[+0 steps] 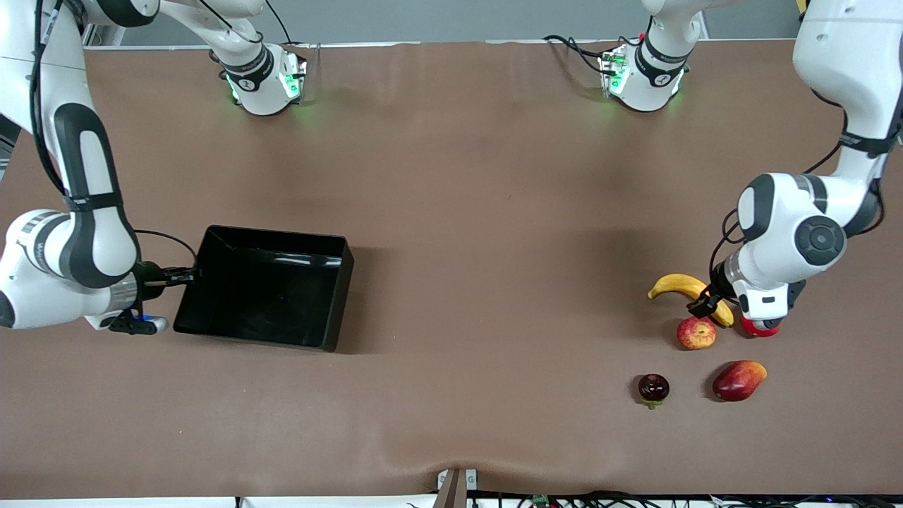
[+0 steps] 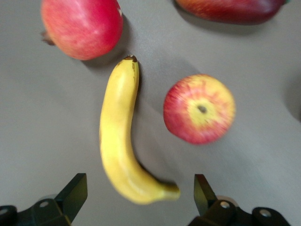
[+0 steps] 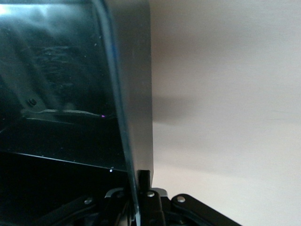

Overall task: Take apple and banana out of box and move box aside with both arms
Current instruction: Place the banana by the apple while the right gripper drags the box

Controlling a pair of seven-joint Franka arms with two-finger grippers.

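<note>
Fruit is gathered near the table's corner at the left arm's end, on the side closest to the front camera. The banana (image 1: 688, 291) lies farthest from that camera of the group, with the apple (image 1: 697, 333) just beside it and nearer the camera — in the left wrist view the two sit close but apart, the banana (image 2: 121, 141) curving alongside the apple (image 2: 199, 108). A pomegranate (image 1: 759, 327) rests by the banana's tip, mostly hidden under the left arm in the front view and seen clearly from the wrist (image 2: 81, 26). A dark-red mango (image 1: 738, 380) with a yellow end lies nearer the camera edge than the apple, and a small dark round fruit (image 1: 654, 389) sits beside the mango, toward the right arm's end.

The left gripper (image 1: 707, 303) hangs low over the banana, its fingers (image 2: 73, 193) spread wide on either side of the banana's end and holding nothing.

The black box (image 1: 266, 286) stands toward the right arm's end of the brown table (image 1: 465, 212), about midway between the edge by the bases and the camera edge. The right gripper (image 1: 185, 276) is at the box's wall on the side facing that end of the table — its fingers (image 3: 144, 181) are closed narrowly on the thin rim (image 3: 123, 117), one inside the wall and one outside.
</note>
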